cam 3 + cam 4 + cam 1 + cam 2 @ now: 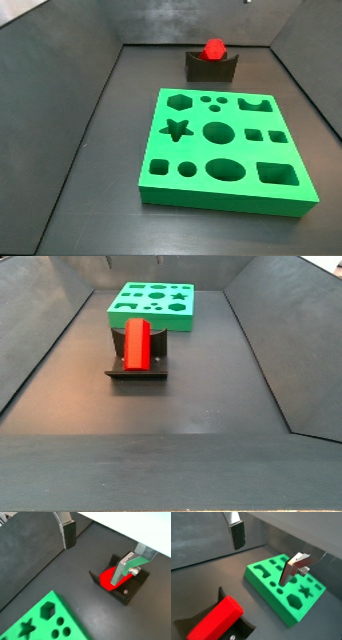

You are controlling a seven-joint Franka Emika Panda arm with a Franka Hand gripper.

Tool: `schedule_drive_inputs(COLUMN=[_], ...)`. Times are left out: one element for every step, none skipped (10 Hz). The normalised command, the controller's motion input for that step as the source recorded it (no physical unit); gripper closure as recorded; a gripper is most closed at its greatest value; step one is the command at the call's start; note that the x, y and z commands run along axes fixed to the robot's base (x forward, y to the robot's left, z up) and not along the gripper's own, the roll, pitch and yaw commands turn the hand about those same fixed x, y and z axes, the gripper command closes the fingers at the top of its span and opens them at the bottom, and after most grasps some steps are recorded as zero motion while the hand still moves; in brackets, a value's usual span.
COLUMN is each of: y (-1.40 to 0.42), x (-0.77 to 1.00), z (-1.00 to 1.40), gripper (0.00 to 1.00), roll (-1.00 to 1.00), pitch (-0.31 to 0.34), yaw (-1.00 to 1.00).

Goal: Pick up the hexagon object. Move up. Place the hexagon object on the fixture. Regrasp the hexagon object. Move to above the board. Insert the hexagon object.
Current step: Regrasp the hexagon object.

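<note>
The hexagon object (pixel 136 342), a bright red peg, lies lengthwise in the notch of the fixture (pixel 138 369), free of the gripper (pixel 100 549), whose two silver fingers (pixel 236 533) stand wide apart with nothing between them in both wrist views. The gripper hangs above the fixture and the dark floor (pixel 201 386), and does not appear in either side view. The green board (pixel 223 148) with its shaped cut-outs lies flat just beside the fixture, and grey walls (pixel 60 60) enclose the workspace.

Dark grey matte floor (pixel 201 396) between sloping dark grey walls (pixel 287 346), evenly lit.
</note>
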Motion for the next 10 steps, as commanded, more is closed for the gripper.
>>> schedule_drive_inputs(y=[-0.03, -0.03, -0.02, -0.02, -0.02, -0.02, -0.02, -0.01, -0.02, -0.02], x=[-0.05, -0.05, -0.04, -0.04, -0.03, -0.03, -0.03, -0.03, -0.01, 0.0], z=[0.01, 0.0, 0.0, 0.0, 0.01, 0.01, 0.0, 0.01, 0.01, 0.0], gripper=[0.0, 0.0, 0.0, 0.0, 0.0, 0.0, 0.0, 0.0, 0.0, 0.0], roll=[1.0, 1.0, 1.0, 1.0, 1.0, 1.0, 1.0, 1.0, 1.0, 1.0], pitch=[0.011, 0.006, -0.003, -0.009, -0.016, -0.019, -0.019, -0.018, -0.015, -0.012], yaw=[0.03, 0.03, 0.03, 0.03, 0.03, 0.04, 0.04, 0.04, 0.04, 0.04])
